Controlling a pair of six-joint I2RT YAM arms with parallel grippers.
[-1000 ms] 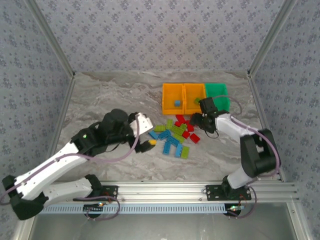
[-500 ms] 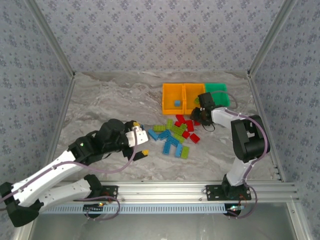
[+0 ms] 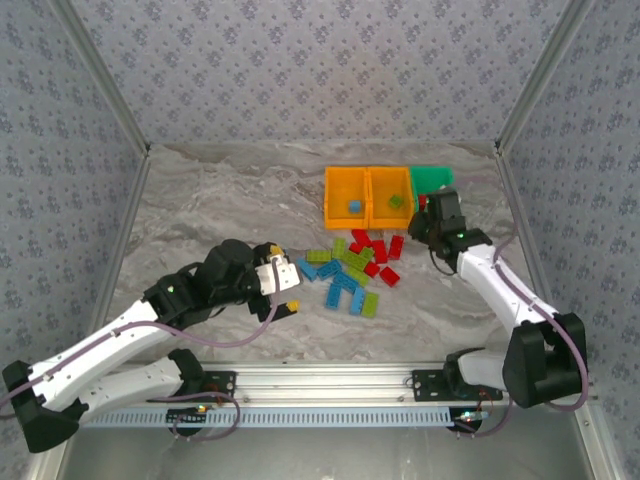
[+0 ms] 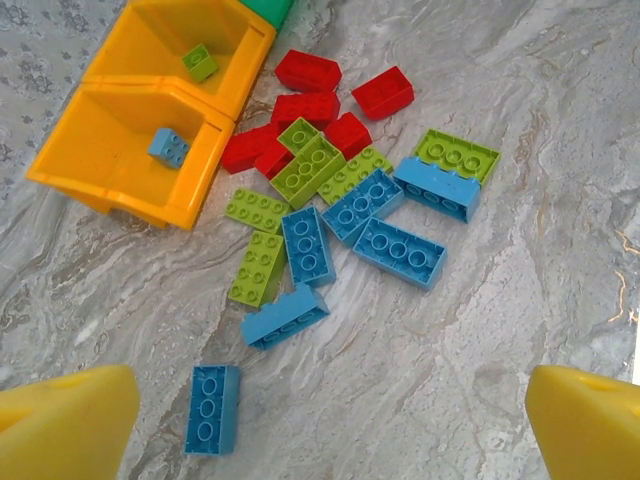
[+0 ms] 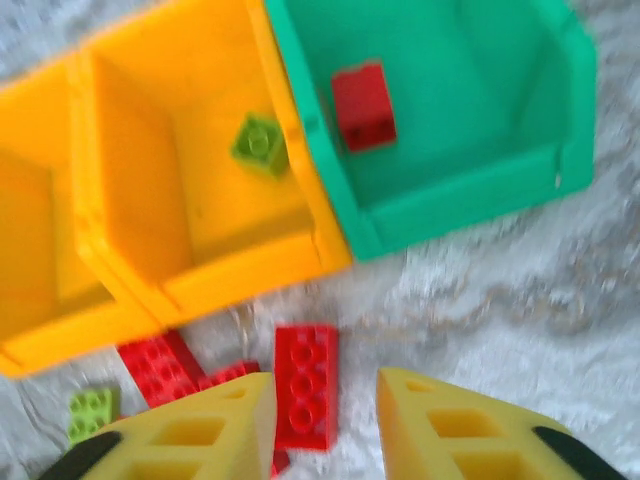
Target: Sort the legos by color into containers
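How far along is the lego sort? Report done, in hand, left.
Done: one blue lego in the end orange bin, one green lego in the middle orange bin, one red lego in the green bin. In hand: nothing; the left gripper hangs open over the pile, the right gripper is partly open and empty. Left: the whole mixed pile on the table.

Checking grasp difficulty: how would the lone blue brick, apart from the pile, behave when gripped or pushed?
The blue brick looks like rigid moulded plastic, so it probably won't flex when gripped. It lies flat, studs down, on the table, so a push should slide it rather than roll or tip it. Small, so likely light.
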